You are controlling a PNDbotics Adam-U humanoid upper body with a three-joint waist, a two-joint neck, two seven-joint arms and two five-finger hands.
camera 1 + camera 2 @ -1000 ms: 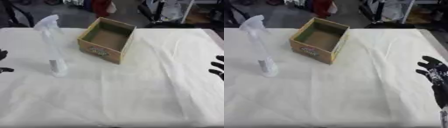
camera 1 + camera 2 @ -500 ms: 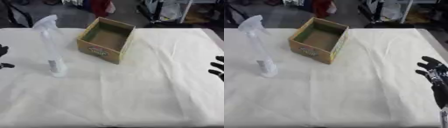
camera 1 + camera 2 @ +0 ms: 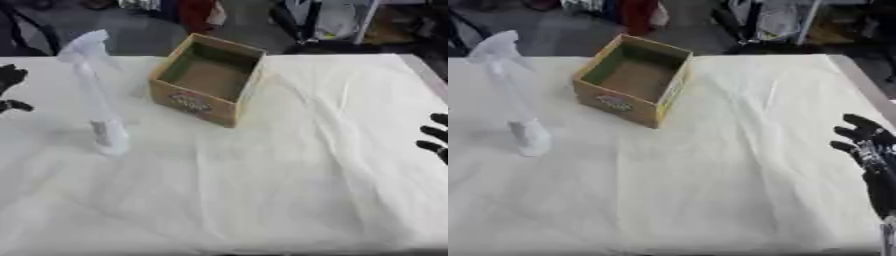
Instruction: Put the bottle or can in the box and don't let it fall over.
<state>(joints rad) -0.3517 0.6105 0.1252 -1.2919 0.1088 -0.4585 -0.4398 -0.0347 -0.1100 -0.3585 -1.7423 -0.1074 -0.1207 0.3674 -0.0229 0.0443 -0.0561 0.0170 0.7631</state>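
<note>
The tall white plastic spray bottle [image 3: 94, 95] stands upright on the left of the white cloth-covered table [image 3: 289, 170], outside the open brown cardboard box [image 3: 208, 79]. The left hand [image 3: 10, 85], fingers apart, is near it at the left edge. The right hand [image 3: 870, 150], also spread, is far right.

We see a wide table covered with a creased white cloth [image 3: 289, 165], its far edge running across the top of the view. Two things stand directly on it. A tall, translucent white plastic spray bottle [image 3: 94, 95] stands upright on the cloth, just inward of our black left hand [image 3: 10, 80] at the left edge. An open brown cardboard box [image 3: 208, 79] with a printed label on its near side sits farther back, beyond and to the right of the bottle, well apart from our black right hand [image 3: 868, 150], which shows with fingers spread at the right edge.
</note>
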